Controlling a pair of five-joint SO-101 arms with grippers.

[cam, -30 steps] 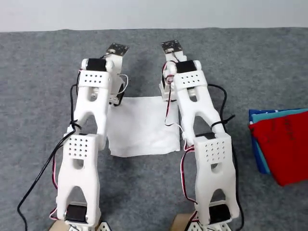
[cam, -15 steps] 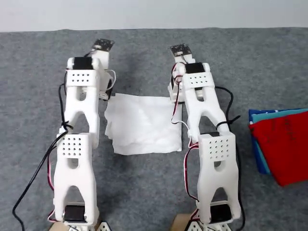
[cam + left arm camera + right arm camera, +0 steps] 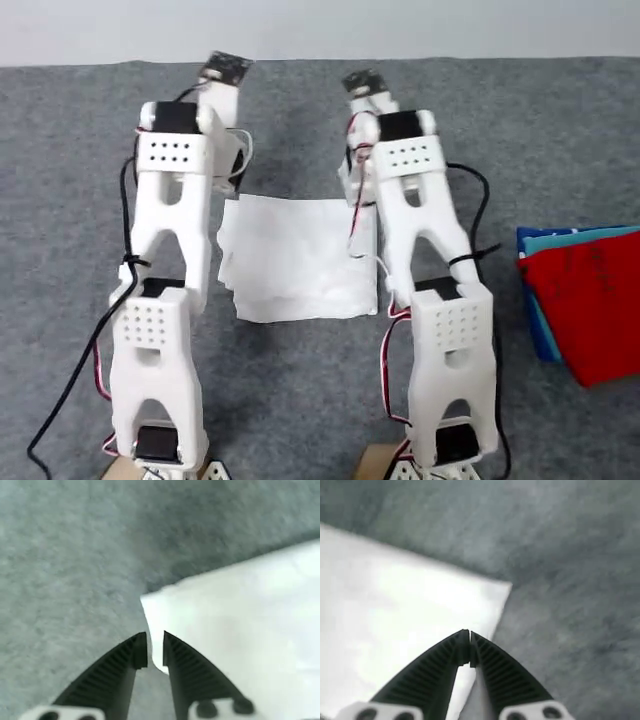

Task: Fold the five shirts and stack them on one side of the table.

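We are noting one grey carpeted table (image 3: 90, 120) lying under everything.

We are counting two white arms. The left arm (image 3: 165, 260) is stretching along the white shirt's left edge, and the right arm (image 3: 425, 250) is stretching along its right edge, covering part of that edge in the high view.

One white shirt (image 3: 295, 260) is lying flat between the two arms, folded to a rough rectangle, with several layered edges showing at its left side.

Well to the right of the white shirt, one stack (image 3: 585, 300) is sitting at the table's edge. We are counting three colours in it: a red shirt (image 3: 590, 290) on top, a teal edge (image 3: 545, 242) below it, and a blue edge (image 3: 540, 330) lowest. That is making four shirts we can count in all.

We are counting two grippers. The left gripper (image 3: 155, 650) is hanging above the white shirt's (image 3: 240, 620) far left corner, its jaws standing narrowly apart with a thin gap between the tips. The right gripper (image 3: 470, 635) is hanging above the white shirt's (image 3: 395, 605) far right corner, its jaws pressing tip to tip with no cloth visibly between them.
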